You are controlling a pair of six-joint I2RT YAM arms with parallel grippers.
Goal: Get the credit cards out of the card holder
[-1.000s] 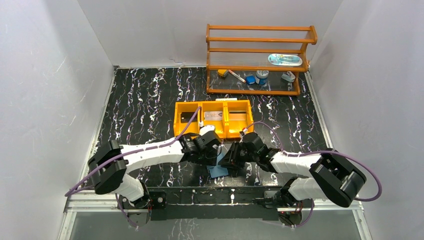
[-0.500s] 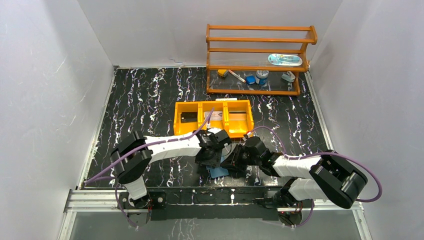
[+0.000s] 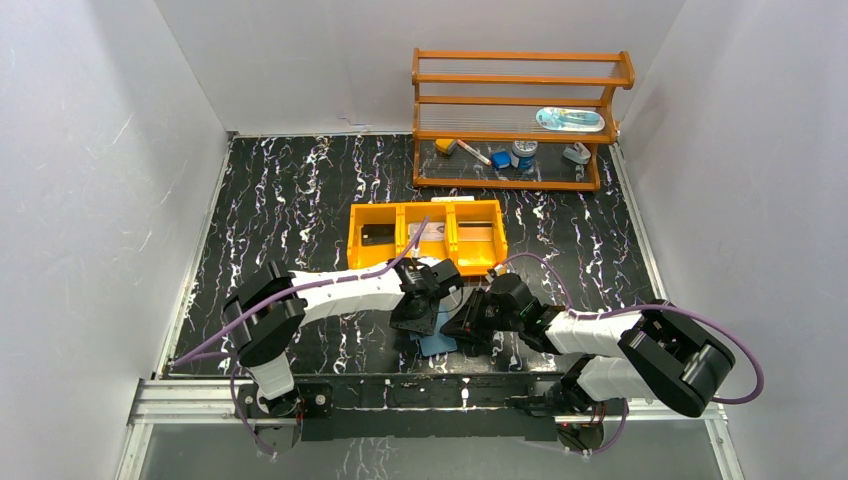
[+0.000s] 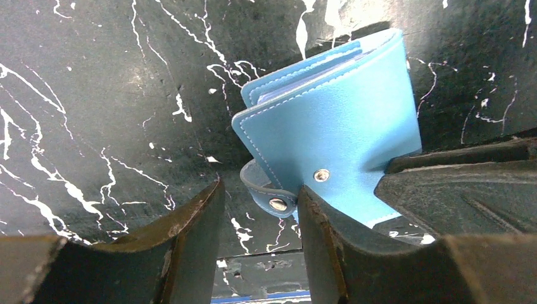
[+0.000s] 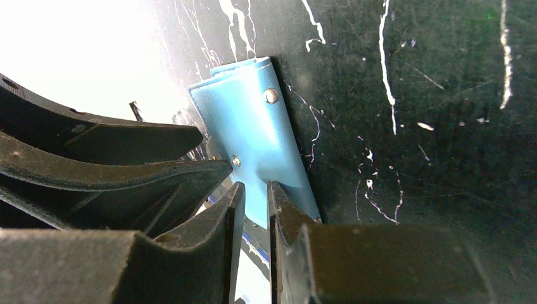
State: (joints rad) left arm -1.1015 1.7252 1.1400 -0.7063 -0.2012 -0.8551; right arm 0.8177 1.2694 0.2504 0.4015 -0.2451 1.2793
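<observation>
at near table (image 3: 300, 200) edge, top view: card holder (image 3: 437, 345) laid flat, flanked by left tool (image 3: 418, 322) and right tool (image 3: 465, 328). left wrist: left tool jaws held apart, snap strap (image 4: 269, 199) bracketed, likely for pulling leaf open. right wrist: right tool seen pinched on card holder's leaf, probably as anchor. credit cards not discernible inside.

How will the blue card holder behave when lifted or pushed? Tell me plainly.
The card holder looks like thin stitched material, leaves fanned apart, so it probably flexes and splays when lifted. Its loose snap tab likely flops. Flat and thin, it should slide on the smooth table, not roll.
</observation>
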